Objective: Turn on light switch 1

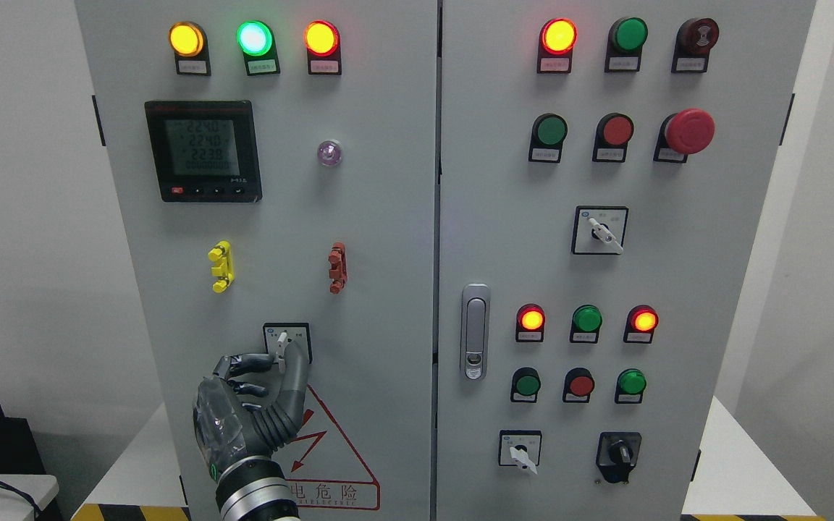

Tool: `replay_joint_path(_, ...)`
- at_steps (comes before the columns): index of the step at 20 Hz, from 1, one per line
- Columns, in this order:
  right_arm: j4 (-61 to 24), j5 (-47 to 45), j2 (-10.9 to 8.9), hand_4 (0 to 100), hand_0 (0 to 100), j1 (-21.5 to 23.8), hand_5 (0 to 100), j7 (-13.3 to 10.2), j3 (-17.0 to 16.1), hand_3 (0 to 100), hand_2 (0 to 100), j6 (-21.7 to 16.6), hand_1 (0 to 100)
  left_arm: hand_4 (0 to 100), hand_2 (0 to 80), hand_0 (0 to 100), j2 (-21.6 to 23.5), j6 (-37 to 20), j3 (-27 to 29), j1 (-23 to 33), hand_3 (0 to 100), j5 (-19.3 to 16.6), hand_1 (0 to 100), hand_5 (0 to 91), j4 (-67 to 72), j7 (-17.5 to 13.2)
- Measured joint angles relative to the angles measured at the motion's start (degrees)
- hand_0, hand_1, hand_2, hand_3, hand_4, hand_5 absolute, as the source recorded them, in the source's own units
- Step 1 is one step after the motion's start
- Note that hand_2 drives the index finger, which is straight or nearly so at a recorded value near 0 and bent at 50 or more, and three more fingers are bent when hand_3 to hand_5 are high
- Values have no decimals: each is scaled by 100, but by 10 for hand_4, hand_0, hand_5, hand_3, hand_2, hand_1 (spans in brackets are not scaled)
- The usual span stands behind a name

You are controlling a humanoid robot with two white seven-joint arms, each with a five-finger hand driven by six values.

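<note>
Left hand [258, 394] rises from the lower left, its fingers [294, 376] pinched on the white lever of the switch [287, 342] low on the cabinet's left door [388, 289]. Above the switch sit a yellow clip [221, 266], a red clip [337, 268], a meter [203, 150] and 3 lit lamps [255, 38]; a warning triangle [330, 463] lies just below.

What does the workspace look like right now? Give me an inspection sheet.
Surface: grey cabinet, two doors, both closed.
Job's things: rotary switch low on left door, white lever about upright.
Clutter: nothing seen.
Hands: left hand at the rotary switch, fingers around its lever; right hand not in view.
Cables: black cable at lower left.
Surroundings: meter display lit; warning triangle behind the left hand; white walls.
</note>
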Motion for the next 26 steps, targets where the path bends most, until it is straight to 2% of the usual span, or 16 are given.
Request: replay_joint_path(26,-1,0,0,0,120,0,0,-1,0,0,0,0,389,742,554,225,3,7,-18,-4,560,10,501,700,-8,7)
